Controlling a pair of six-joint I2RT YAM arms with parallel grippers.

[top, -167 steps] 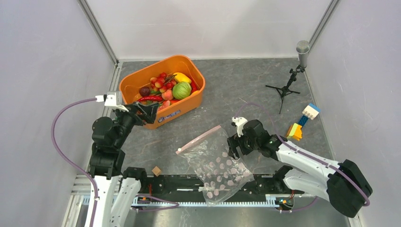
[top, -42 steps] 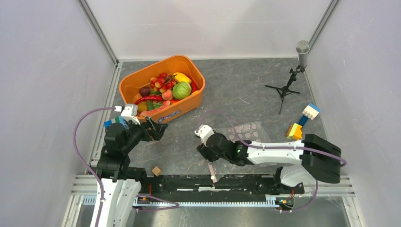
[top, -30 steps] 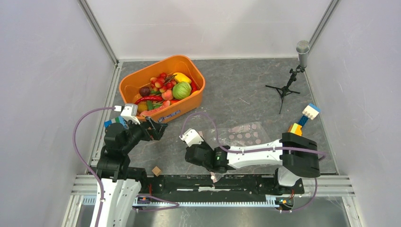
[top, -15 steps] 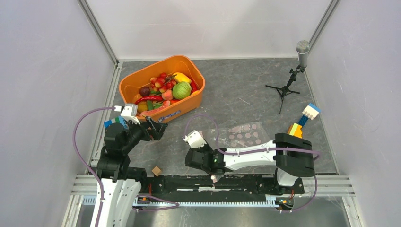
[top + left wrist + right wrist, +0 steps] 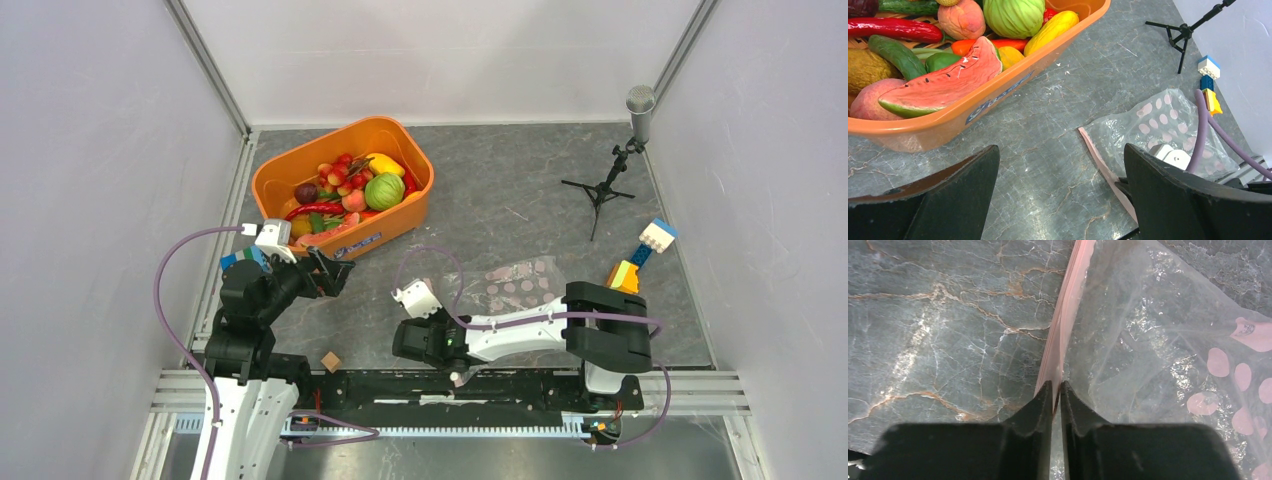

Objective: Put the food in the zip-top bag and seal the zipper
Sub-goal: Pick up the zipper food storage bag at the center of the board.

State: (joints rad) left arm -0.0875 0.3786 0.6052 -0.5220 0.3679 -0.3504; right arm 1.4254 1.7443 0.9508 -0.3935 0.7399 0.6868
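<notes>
On the grey veined tabletop [image 5: 500, 180], white walls around: zip-top bag [image 5: 520, 285] lies flat near the front rail, right gripper [image 5: 1056, 390] pinched on its zipper [image 5: 1064, 325]. Food [image 5: 384, 190] sits in the orange tub [image 5: 395, 225]; left gripper [image 5: 1060, 150] gapes wide just beside it.

I can read nothing here. The nearest thing to writing is a blue label [image 5: 998, 96] on the outer wall of the orange tub [image 5: 923, 132]. It has pale lettering across it, too blurred to make out from my left wrist and too small from above. On the zip-top bag [image 5: 1158, 340], one pink dot [image 5: 1246, 333] bears a tiny dark mark, also unreadable.
</notes>
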